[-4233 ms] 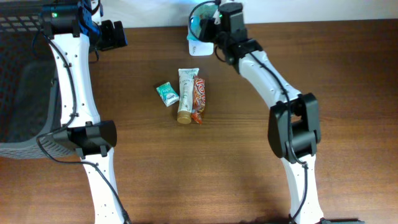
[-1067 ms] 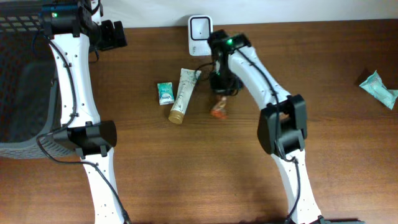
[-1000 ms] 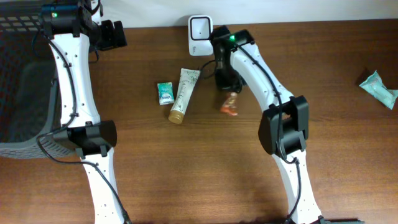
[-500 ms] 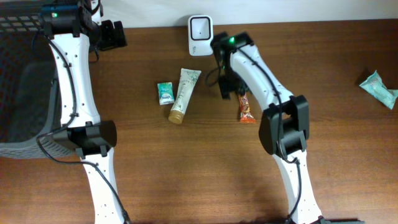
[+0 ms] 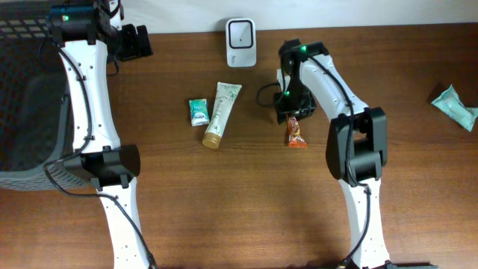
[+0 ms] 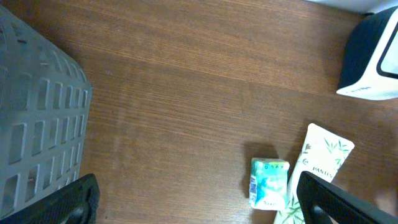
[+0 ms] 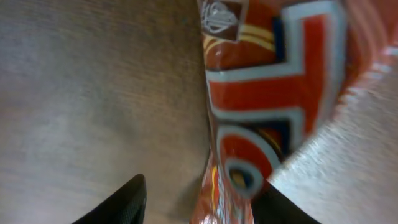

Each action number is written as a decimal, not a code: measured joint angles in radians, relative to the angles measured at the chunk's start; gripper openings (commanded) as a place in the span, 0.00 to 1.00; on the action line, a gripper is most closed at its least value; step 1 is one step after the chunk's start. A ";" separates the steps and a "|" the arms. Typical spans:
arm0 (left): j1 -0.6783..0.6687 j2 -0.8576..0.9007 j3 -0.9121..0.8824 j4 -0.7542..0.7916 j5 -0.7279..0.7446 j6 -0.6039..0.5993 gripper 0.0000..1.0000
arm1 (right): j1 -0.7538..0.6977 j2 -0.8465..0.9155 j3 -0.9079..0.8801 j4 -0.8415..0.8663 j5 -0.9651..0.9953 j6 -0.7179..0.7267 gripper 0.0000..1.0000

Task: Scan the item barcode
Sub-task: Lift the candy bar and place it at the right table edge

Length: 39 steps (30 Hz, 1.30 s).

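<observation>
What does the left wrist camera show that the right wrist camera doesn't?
Only the left wrist: the grey basket, a teal packet, a white tube and part of the scanner. Only the right wrist: a close-up of the red snack wrapper. Both: the brown wooden table.

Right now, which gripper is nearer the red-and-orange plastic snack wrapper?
Right. The right gripper hangs just over the far end of the red-and-orange snack wrapper; the left gripper is far off to the back left, by the grey plastic basket.
</observation>
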 measured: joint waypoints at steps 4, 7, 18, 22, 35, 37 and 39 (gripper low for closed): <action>0.000 0.000 0.000 0.000 0.000 0.000 0.99 | 0.000 0.000 -0.014 0.016 -0.007 0.010 0.04; 0.000 0.000 0.000 0.000 0.000 0.000 0.99 | 0.000 0.002 0.051 0.014 -0.027 0.033 0.04; 0.000 0.000 0.000 0.000 0.000 0.000 0.99 | 0.056 0.008 0.392 0.668 -0.040 0.235 0.04; 0.000 0.000 0.000 0.000 0.000 0.000 0.99 | 0.149 0.055 0.392 0.763 0.060 0.264 0.04; 0.000 0.000 0.000 0.000 0.000 0.000 0.99 | -0.116 0.060 0.414 0.431 0.122 0.436 0.04; 0.000 0.000 0.000 0.001 0.000 0.000 0.99 | -0.240 0.032 0.433 0.206 0.131 0.455 0.04; 0.000 0.000 0.000 0.000 0.000 0.000 0.99 | -0.408 0.025 0.435 0.090 0.181 0.471 0.04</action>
